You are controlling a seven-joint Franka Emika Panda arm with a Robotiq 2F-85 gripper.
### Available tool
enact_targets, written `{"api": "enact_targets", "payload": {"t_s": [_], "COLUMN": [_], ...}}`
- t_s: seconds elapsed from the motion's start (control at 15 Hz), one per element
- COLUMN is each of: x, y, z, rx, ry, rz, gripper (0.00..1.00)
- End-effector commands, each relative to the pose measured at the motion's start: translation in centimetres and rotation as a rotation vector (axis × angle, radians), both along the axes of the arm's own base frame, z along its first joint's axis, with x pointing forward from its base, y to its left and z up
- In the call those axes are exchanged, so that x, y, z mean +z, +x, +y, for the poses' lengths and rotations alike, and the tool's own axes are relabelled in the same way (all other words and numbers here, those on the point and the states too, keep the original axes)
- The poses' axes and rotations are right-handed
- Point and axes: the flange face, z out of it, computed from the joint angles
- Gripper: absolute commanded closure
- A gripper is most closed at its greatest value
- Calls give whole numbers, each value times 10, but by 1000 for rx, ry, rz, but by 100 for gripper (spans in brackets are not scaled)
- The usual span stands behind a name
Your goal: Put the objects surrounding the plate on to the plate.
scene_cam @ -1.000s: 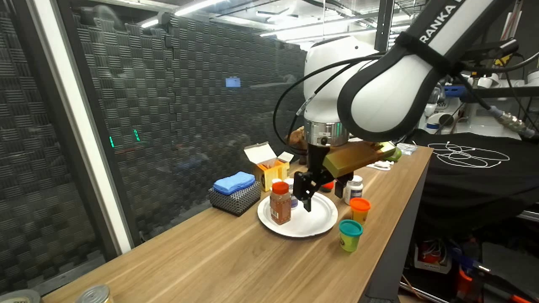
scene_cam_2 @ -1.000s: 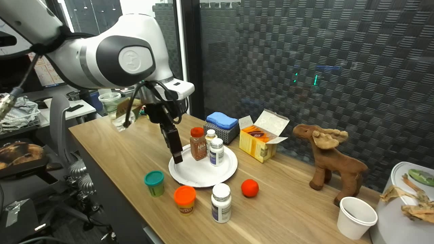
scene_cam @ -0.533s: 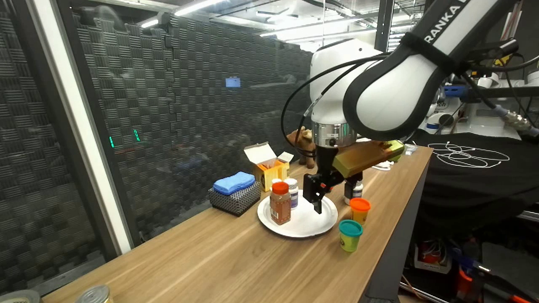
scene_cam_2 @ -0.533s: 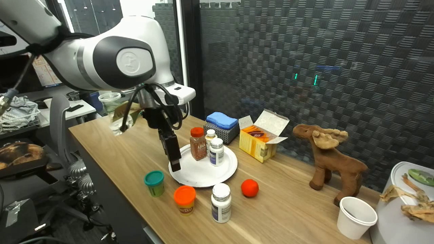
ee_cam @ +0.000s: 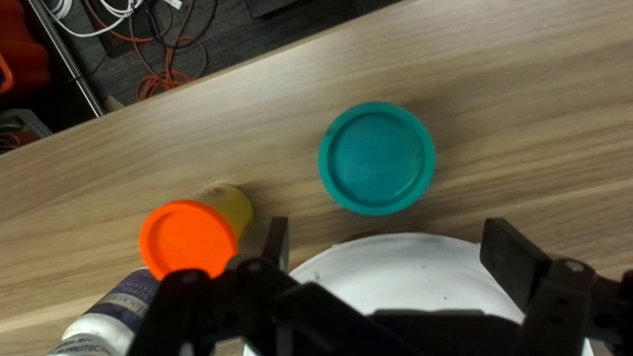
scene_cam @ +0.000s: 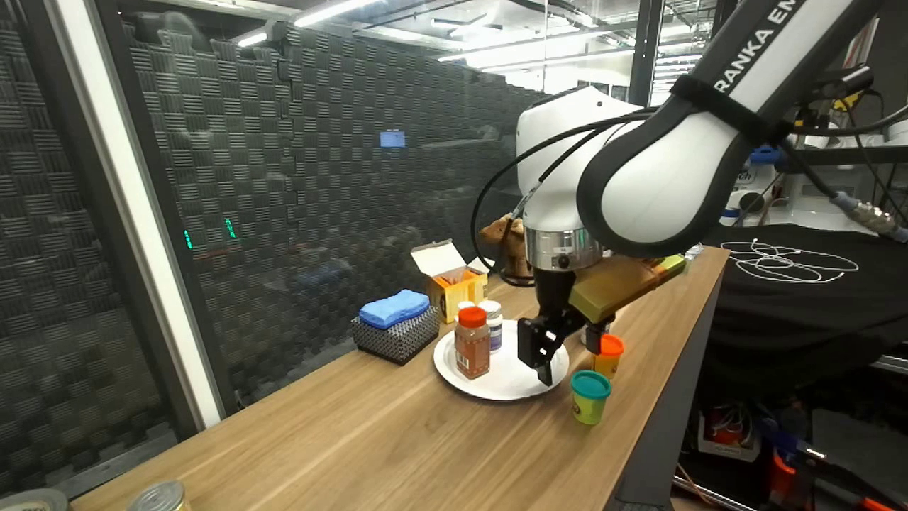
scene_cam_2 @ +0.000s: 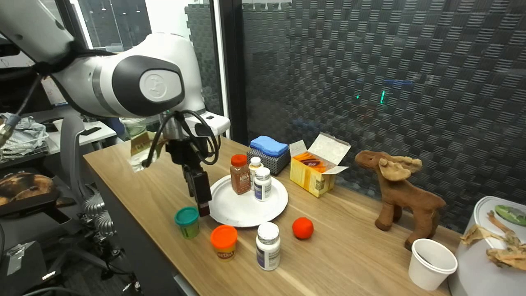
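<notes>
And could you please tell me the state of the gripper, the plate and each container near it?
Gripper: open, holding nothing
Plate: face up, partly loaded
Red-capped bottle, on plate: upright, capped
Purple-label bottle, on plate: upright, capped
Third bottle, on plate: upright, capped
White bottle, off plate: upright, capped
Teal-lidded tub: upright, closed
Orange-lidded tub: upright, closed
Yellow box: open
Dark box: topped by blue sponge

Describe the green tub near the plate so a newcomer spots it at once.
On the wooden table, find the white plate. Just off its rim, next to the orange-lidded tub, stands the green tub; unlike its neighbours, it wears a teal lid.
</notes>
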Motion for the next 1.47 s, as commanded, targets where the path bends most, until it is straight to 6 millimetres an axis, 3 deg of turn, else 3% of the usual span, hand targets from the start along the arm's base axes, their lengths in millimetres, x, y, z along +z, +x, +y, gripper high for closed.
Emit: {"api": "enact_targets", "payload": {"t_s": [0.0, 0.67, 0.73, 1.13, 1.27, 1.4], "x": [-6, -26, -27, -19, -11, 2], "y": [-6, -21, -21, -22, -21, -18], "z": [12, 14, 14, 12, 10, 8], "rx": [32, 20, 19, -5, -28, -42], "ry": [4, 6, 8, 5, 2, -1], "rz": [23, 50, 52, 29, 18, 7], "gripper": [0, 0, 19, 65, 75, 76]}}
